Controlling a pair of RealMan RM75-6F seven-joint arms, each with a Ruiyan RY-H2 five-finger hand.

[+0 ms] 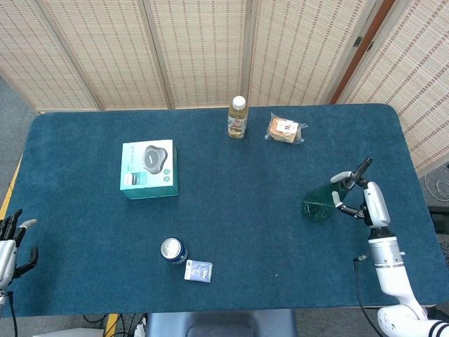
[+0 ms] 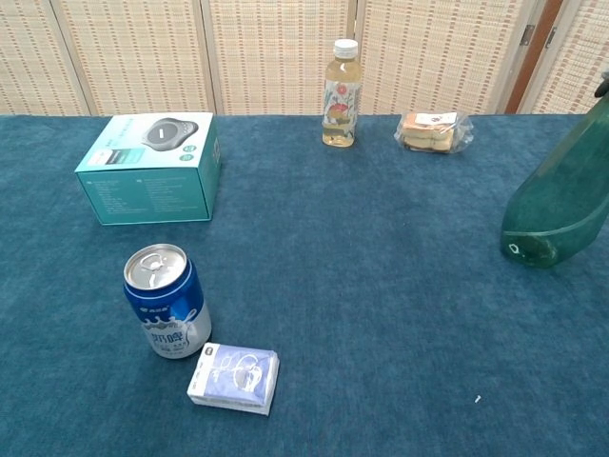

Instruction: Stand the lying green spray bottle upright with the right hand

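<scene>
The green spray bottle (image 1: 319, 203) is tilted at the table's right side, its base low and toward the left; in the chest view the green spray bottle (image 2: 559, 202) leans up to the right with its base edge near the cloth. My right hand (image 1: 358, 197) grips its upper part, fingers wrapped around the neck. Only a dark sliver of that hand shows at the chest view's right edge. My left hand (image 1: 10, 242) hangs off the table's front left corner, fingers apart, holding nothing.
A teal box (image 1: 148, 168) lies left of centre. A blue can (image 1: 172, 250) and a small white packet (image 1: 198, 271) sit near the front. At the back stand a drink bottle (image 1: 238, 117) and a wrapped snack (image 1: 285, 130).
</scene>
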